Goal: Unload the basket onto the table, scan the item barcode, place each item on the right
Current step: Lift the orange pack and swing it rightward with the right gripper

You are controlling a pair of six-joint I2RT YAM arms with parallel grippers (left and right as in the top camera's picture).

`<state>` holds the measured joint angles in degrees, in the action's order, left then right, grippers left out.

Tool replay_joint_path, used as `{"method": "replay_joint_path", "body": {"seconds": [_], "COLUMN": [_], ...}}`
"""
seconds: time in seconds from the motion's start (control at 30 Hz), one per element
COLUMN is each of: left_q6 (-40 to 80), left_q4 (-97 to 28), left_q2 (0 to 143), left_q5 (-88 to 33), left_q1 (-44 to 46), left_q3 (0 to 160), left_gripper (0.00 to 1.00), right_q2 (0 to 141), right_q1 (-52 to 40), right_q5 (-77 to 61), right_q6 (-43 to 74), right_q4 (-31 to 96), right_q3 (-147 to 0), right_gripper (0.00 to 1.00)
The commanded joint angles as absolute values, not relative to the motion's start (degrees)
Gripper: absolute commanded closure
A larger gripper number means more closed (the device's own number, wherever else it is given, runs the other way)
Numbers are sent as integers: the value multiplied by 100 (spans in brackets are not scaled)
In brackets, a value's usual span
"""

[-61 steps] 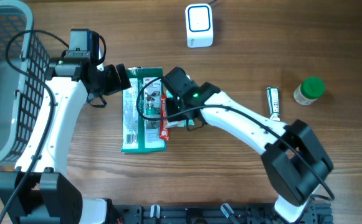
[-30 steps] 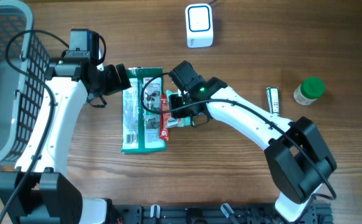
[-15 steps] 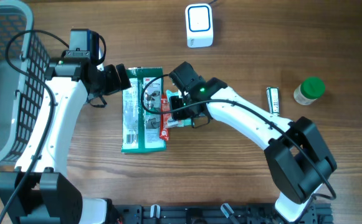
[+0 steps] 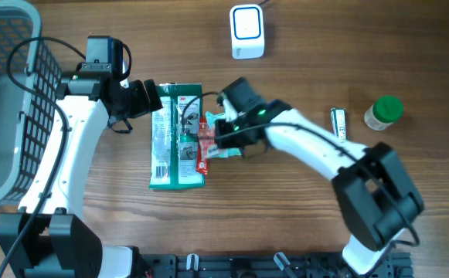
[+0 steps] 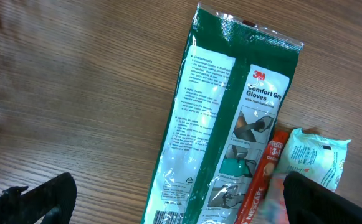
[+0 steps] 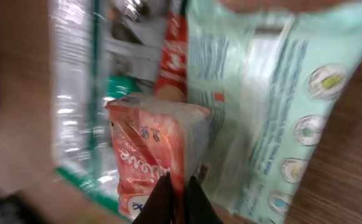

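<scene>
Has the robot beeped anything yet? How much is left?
Done: the right arm's fingers are pinched shut on a small orange-red packet. In hand: that packet is beside the green glove pack, nowhere near the white scanner. Left: carrying it up the table to the scanner and showing its barcode. The left arm's fingers are open, holding nothing.

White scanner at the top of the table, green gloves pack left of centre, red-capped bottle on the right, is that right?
No, the bottle has a green cap, not red; the overhead view shows it. The white scanner at the top and the green gloves pack left of centre are as said.
</scene>
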<state>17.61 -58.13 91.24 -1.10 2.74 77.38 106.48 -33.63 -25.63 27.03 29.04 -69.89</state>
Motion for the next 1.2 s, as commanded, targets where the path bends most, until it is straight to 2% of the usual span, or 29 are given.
{"method": "replay_joint_path", "body": {"seconds": [0.0, 0.13, 0.33, 0.73, 1.17], "left_q6": [1671, 1671, 1671, 1671, 1673], "left_q4": [-5813, -5813, -5813, -5813, -5813], "left_q2": [9131, 9131, 9131, 9131, 9131], "left_q5": [-36, -36, -36, -36, -36], "left_q1": [287, 287, 287, 287, 287], "left_q3": [7784, 7784, 7784, 7784, 7784], "left_gripper": [0, 0, 0, 0, 0], "right_q2": [9889, 9802, 9802, 9393, 8600], "right_q1": [-2381, -1605, -1079, -600, -576], "right_q5": [-5170, -7450, -9194, -9306, -9301], "right_q6": [1739, 1026, 425, 449, 749], "right_q4": [2967, 3120, 3262, 3997, 3990], "right_q3": [-7168, -7166, -7148, -7153, -7153], "right_gripper": [96, 96, 96, 96, 96]}}
